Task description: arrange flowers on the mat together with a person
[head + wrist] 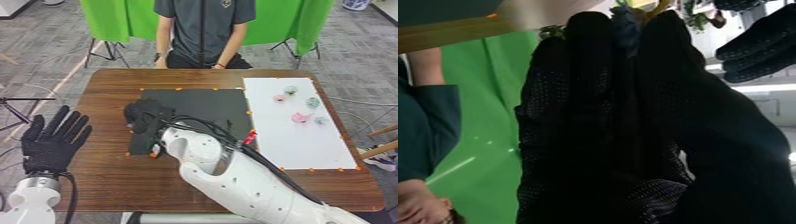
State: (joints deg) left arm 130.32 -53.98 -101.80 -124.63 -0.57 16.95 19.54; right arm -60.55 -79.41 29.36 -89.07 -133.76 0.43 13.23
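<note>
In the head view my right hand (149, 114) is over the left part of the black mat (209, 102), hiding what lies beneath it. From the right wrist, this hand (607, 115) has a blue flower (626, 27) pinched between fingers and thumb. Yellow and green bits show near its fingertips. My left hand (53, 142) is open, fingers straight, beside the table's left edge; its fingers (762, 47) also appear in the right wrist view. Pink flowers (301, 118), a green flower (290, 90) and bluish flowers (313, 102) lie on the white mat (302, 147).
The brown wooden table (107, 182) carries both mats, with orange marks around their edges. A red object (250, 136) is on the cable along my right forearm, near the white mat's left edge. A person (204, 35) is across the table, hands low at its far edge.
</note>
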